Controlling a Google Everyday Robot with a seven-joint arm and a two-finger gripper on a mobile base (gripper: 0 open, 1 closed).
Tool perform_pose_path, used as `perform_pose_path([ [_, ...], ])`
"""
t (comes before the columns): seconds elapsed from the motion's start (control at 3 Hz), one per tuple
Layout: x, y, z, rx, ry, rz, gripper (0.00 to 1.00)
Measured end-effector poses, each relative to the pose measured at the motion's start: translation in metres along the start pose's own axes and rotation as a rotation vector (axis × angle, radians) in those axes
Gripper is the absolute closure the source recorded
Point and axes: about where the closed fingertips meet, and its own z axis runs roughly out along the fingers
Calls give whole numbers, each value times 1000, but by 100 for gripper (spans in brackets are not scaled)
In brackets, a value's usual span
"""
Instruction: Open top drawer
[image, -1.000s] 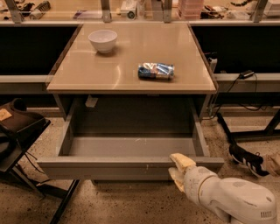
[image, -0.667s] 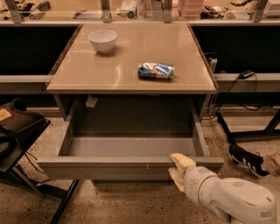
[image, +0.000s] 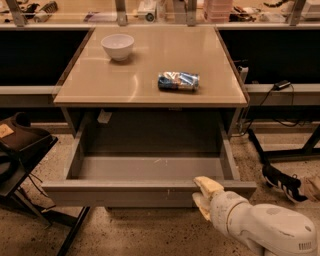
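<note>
task item: top drawer (image: 125, 194), lower centre of frame, under the tan tabletop (image: 150, 65)
drawer state: pulled well out. grey front panel stands clear of the cabinet, and the shallow grey tray floor and both side walls are exposed
drawer contents: nothing visible in the tray, just a few pale scuffs on its floor
gripper: gripper (image: 204, 196), lower right of frame, at the right end of the drawer front, touching or just beside its top edge
jaws: closed, can't tell from this view if they are clamped on the panel
arm: white forearm comes in from the bottom right corner
progress: opening looks essentially done, judging by how much tray is showing
left to do: probably just let go and back the arm away, maybe a little more pull if full extension is needed
tabletop: smooth and glossy. white bowl (image: 118, 46) at upper left, blue drink can (image: 178, 81) right of centre, well apart from each other
floor: speckled terrazzo (image: 150, 235)
left of frame: dark seat or stool (image: 20, 142) on black legs, near the drawer's left corner
right of frame: black shoe (image: 281, 182) on the floor, cables (image: 280, 85) and a black table frame behind it
background: cluttered bench along the top edge, dark recesses either side of the table
</note>
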Motion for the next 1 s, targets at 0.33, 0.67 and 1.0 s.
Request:
perform_pose_path([
  [0.33,-2,1,-2,-3,2,0,100],
  [0.67,-3,2,-4,-7,5,1,100],
  [1.0,-5,3,-6,-10,10,3,100],
])
